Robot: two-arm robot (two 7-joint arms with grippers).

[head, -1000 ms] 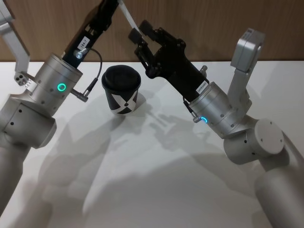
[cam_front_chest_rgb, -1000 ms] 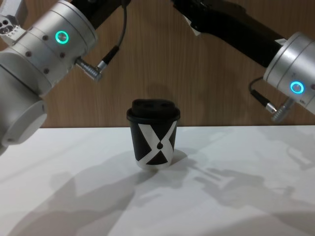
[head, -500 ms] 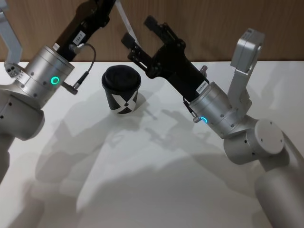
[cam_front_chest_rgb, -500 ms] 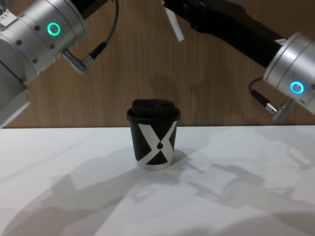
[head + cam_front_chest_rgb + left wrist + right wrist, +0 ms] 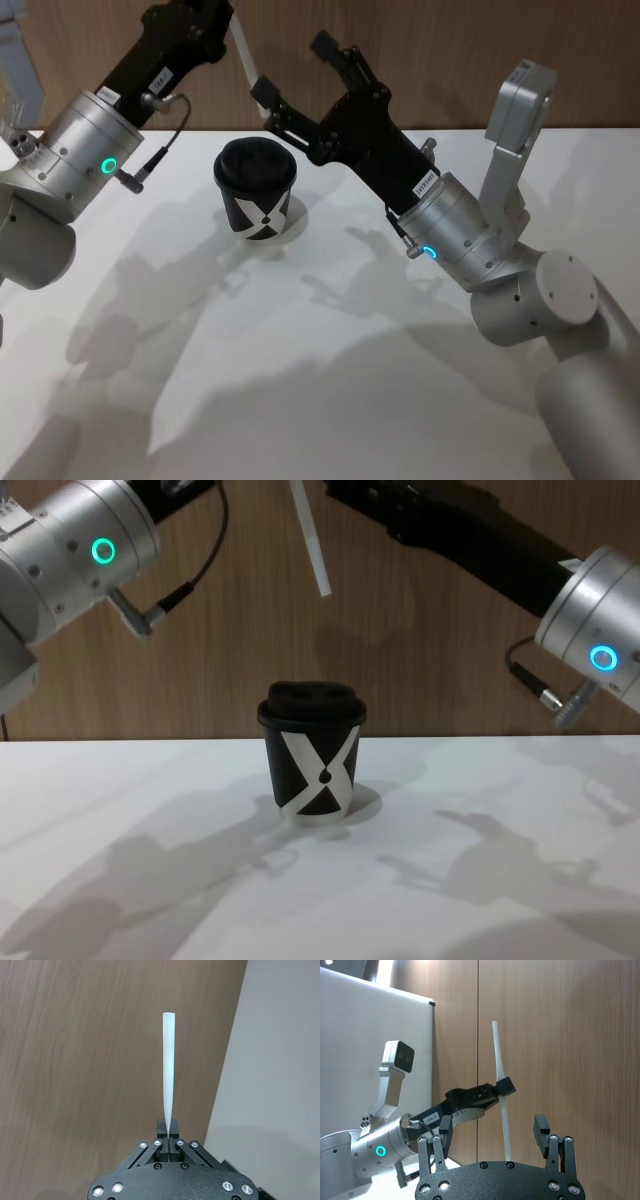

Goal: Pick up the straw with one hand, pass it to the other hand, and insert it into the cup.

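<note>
Matt black, satin silver, pale plastic, brown wood grain.

Reads as smooth, faintly translucent white plastic along the straw (image 5: 167, 1075). Looks like matt printed paper on the cup (image 5: 315, 770), black with a white pattern, under a dull black plastic lid (image 5: 312, 702). Shows a hard matt black finish dotted with small bright screw heads on the left gripper (image 5: 168, 1127) and the right gripper (image 5: 492, 1125). Turns to satin silver metal on the left wrist cylinder (image 5: 85, 150) and the right wrist cylinder (image 5: 450, 230). Lies smooth and matt white across the table (image 5: 300, 390), carrying soft shadows. Stands as brown wood-grain panelling on the wall (image 5: 470, 60), with a low sheen.
</note>
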